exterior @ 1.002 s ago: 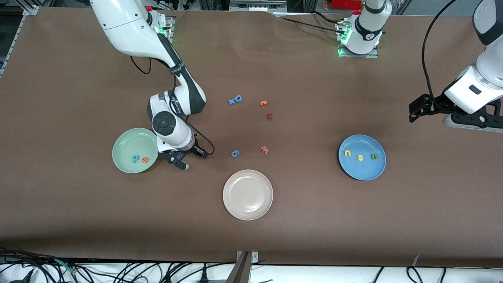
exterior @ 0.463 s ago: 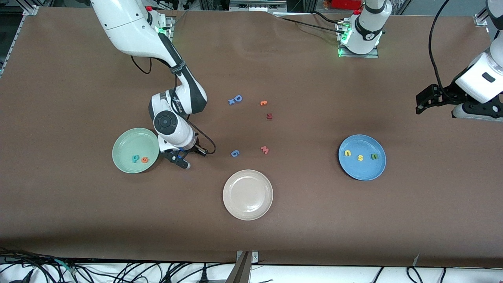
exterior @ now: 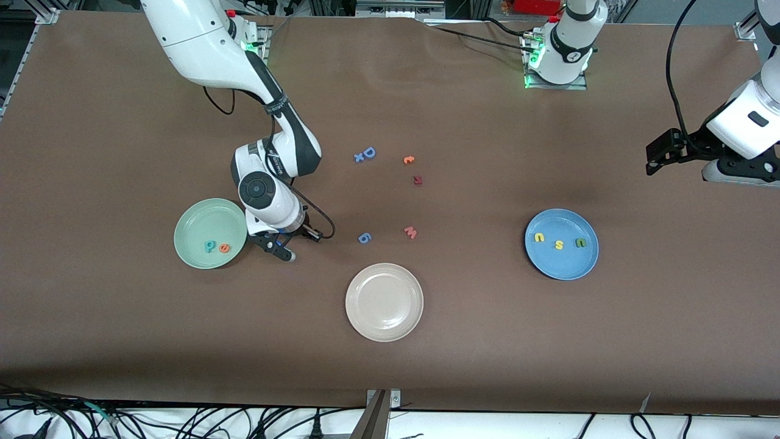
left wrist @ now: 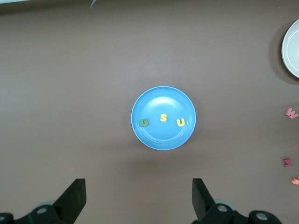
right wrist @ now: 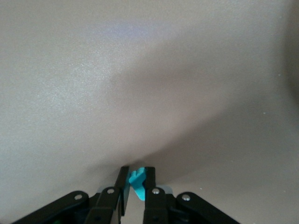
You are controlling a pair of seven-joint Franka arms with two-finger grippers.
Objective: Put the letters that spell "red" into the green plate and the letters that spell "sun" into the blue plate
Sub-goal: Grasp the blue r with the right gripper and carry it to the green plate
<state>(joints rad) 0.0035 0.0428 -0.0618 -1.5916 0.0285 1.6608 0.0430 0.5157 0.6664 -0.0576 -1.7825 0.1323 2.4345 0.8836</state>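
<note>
The brown table [exterior: 122, 341] has wide bare stretches along its near edge and at both ends, so there is plenty of room around the plates.

Three plates sit in its near half. The green plate [exterior: 198, 222] lies toward the right arm's end, round, pale mint and plain. The blue plate [exterior: 563, 265] lies toward the left arm's end, bright and plain. The cream plate [exterior: 384, 302] lies between them, nearest the front camera.

The left gripper [exterior: 653, 160] waits in the air at the left arm's end of the table, fingers spread wide with nothing between them.

The right gripper [right wrist: 136, 184] is down at the table just beside the green plate's rim, on the side toward the cream plate. Its fingers are pressed together on the teal r [right wrist: 136, 180], a small bright scrap showing between the tips.

In the green plate the teal d [exterior: 209, 246] and orange e [exterior: 225, 248] lie side by side, close to that gripper but apart from it.

In the blue plate sit three letters in a row: a yellow arch [exterior: 539, 238], the yellow s [exterior: 558, 245] and the olive arch [exterior: 581, 242].

Loose on the table farther from the camera are blue letters [exterior: 365, 154], an orange letter [exterior: 409, 160] and a dark red piece [exterior: 417, 180]. Nearer lie a blue piece [exterior: 364, 238] and a pink w [exterior: 411, 232].
</note>
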